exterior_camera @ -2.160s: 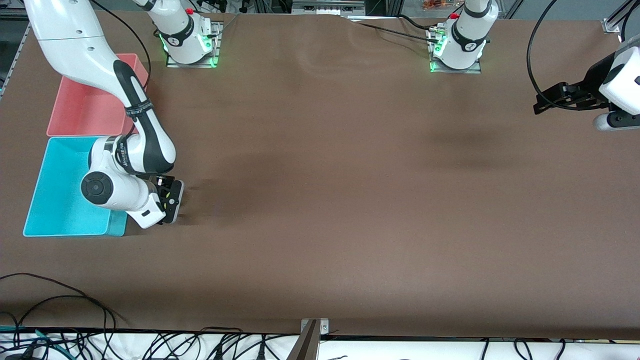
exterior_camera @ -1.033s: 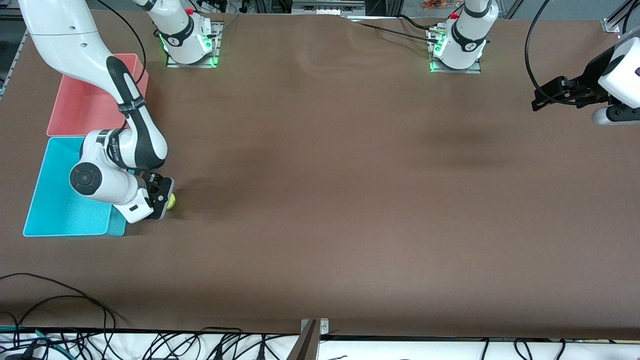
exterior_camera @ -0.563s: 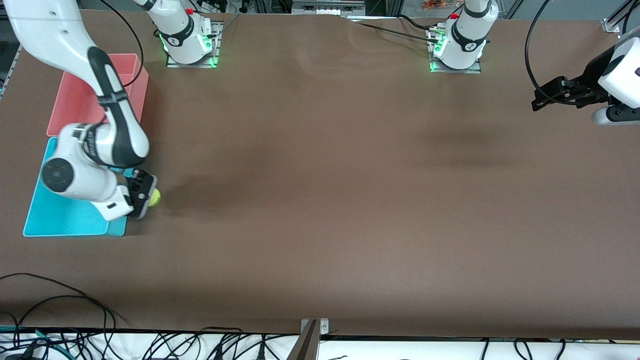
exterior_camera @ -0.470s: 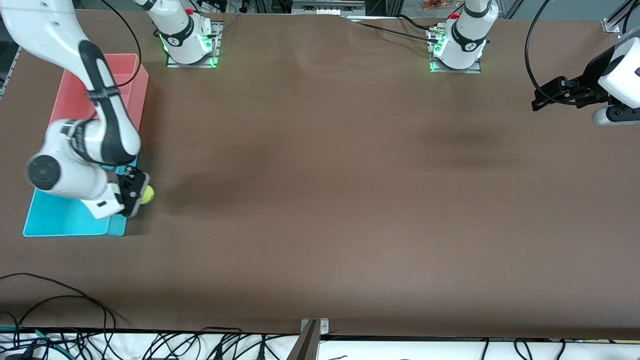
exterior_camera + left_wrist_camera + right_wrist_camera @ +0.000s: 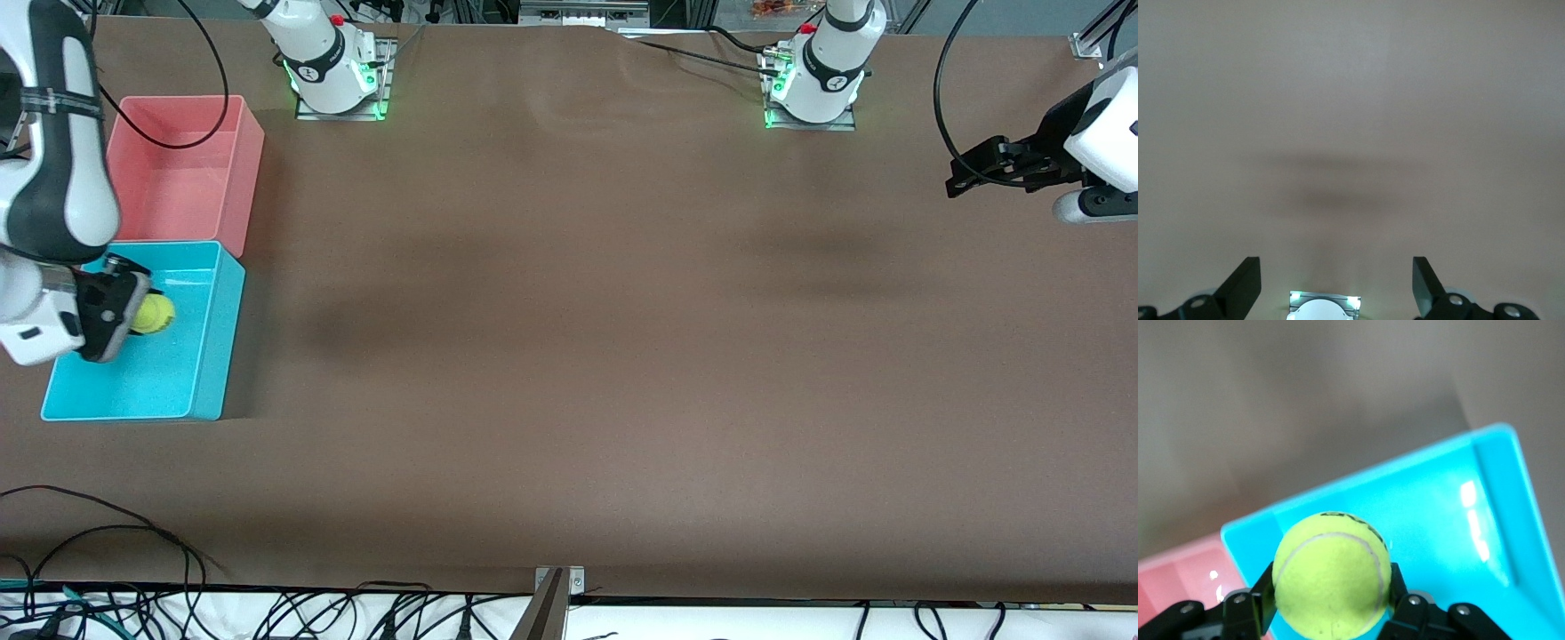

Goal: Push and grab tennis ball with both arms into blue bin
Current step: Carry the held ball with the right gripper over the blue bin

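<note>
My right gripper is shut on the yellow-green tennis ball and holds it in the air over the blue bin. In the right wrist view the ball sits between the two black fingers, with the bin's cyan floor under it. My left gripper waits open and empty over the bare table at the left arm's end; its two fingertips stand wide apart in the left wrist view.
A pink bin of the same shape stands against the blue bin, farther from the front camera. Brown table cloth covers the table. Cables lie along the table's near edge.
My right gripper took the ball off the table beside the bin, lifted it and carried it over the bin's wall to above the bin's floor. The left arm has barely moved.
</note>
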You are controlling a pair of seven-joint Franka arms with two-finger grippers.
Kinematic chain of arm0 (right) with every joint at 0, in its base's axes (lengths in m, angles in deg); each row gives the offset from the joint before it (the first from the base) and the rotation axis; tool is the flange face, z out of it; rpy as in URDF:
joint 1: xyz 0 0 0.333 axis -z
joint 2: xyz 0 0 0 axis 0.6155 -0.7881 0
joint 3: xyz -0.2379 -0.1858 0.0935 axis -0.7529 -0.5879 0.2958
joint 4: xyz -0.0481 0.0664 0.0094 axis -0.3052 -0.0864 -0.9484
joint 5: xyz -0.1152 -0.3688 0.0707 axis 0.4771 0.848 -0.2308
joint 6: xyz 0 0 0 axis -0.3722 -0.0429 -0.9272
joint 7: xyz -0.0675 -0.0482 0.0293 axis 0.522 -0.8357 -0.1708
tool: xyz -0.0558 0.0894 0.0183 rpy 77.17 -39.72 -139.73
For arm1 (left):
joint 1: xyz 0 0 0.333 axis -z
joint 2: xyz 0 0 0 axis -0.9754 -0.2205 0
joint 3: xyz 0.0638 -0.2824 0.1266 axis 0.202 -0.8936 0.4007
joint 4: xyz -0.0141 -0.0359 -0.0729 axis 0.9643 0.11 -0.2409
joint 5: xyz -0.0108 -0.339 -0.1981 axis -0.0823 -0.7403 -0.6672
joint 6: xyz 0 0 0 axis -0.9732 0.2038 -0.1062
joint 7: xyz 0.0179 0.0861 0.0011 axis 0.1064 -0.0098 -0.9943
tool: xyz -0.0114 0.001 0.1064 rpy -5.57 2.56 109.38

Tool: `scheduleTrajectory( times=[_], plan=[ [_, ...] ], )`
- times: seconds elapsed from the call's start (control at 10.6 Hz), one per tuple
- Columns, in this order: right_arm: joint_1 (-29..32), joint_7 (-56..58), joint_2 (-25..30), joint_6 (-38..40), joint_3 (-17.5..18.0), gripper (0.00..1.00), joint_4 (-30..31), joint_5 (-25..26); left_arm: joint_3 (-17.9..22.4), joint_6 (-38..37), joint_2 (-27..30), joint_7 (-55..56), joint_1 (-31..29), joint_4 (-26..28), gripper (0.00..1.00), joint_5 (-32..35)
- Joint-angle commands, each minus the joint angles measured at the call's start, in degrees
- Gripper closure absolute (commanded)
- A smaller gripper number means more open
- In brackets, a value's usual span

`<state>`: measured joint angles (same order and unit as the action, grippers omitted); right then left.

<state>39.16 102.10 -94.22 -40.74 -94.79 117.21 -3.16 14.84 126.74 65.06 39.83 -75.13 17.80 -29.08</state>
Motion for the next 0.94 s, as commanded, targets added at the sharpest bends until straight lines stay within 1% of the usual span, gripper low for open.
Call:
scheduleTrajectory(
  times=[0.0,0.09,0.28,0.38,0.56,0.66,0.85],
  plan=[
    [3.65,4.58,-2.64,0.78,-2.4,0.79,-0.21,-0.44,0.05,-1.37,-0.88,0.16,-0.2,-1.94,0.0,-0.97],
    [4.97,5.03,-3.7,-0.87,-2.4,0.8,0.49,-0.43,0.05,-1.37,-0.88,0.16,-0.12,-1.94,0.0,-0.97],
    [5.68,5.04,-3.36,-5.7,-2.57,0.8,5.92,-0.17,0.05,-1.37,-0.88,0.16,-0.11,-2.03,0.0,-0.97],
    [5.6,5.04,-3.62,-7.29,-2.84,0.8,7.08,1.75,0.05,-1.37,-0.88,0.16,-0.2,-1.94,0.0,-0.97],
    [6.64,5.12,-3.71,-12.81,-3.27,0.8,11.03,2.12,0.05,-1.37,-0.88,0.16,-0.2,-1.94,0.0,-0.97],
    [7.26,5.38,-3.79,-14.67,-3.45,0.8,12.09,2.12,0.05,-1.37,-0.88,0.16,-0.2,-1.94,0.0,-0.97],
    [8.49,7.14,-5.45,-16.79,-3.54,0.8,12.1,2.29,0.05,-1.37,-0.88,0.16,-0.2,-2.03,0.0,-0.97]
  ],
)
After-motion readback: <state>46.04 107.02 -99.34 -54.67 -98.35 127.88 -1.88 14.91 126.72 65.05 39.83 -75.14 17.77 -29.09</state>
